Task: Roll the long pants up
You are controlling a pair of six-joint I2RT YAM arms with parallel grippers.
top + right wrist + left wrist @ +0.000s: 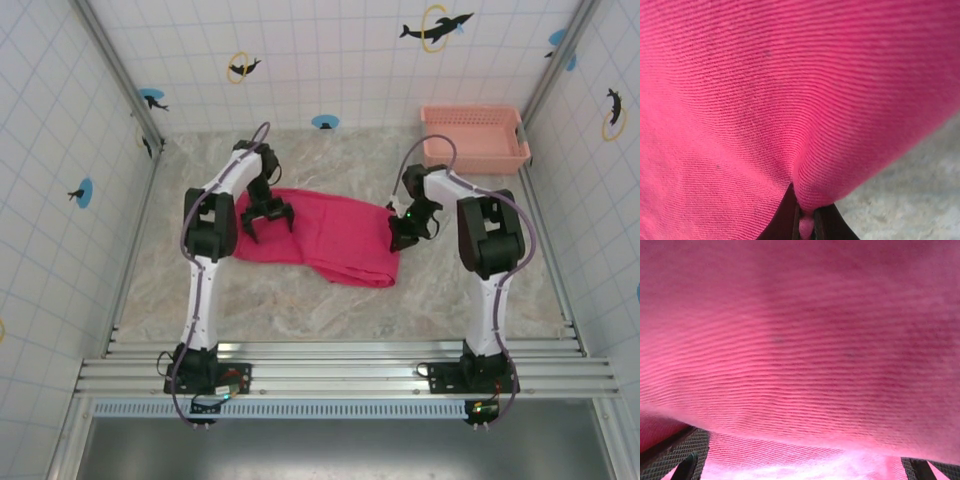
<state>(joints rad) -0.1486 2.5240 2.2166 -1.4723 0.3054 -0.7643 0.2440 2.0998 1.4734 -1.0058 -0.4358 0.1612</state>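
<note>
**Item.** The long pants (322,238) lie flat as a folded band across the middle of the tabletop (300,305). The long axis runs left to right, and no roll is formed at either end.

**Right end.** The right gripper (402,236) sits at the band's right edge. Its wrist view shows the claw (806,224) closed on a pinched fold of the cloth, with bare tabletop just beside it.

**Left end.** The left gripper (266,220) hangs over the cloth near its left end, jaws spread wide and nothing between them. In its wrist view the fingers (682,450) frame fabric close beneath; contact cannot be confirmed.

**Surroundings.** A pink basket (475,138) stands at the far right corner, well apart from the pants.

**Assessment.** The step in hand appears to be arranging the pants; rolling is not yet begun. The next move likely calls for the gripped right edge to be let go.
</note>
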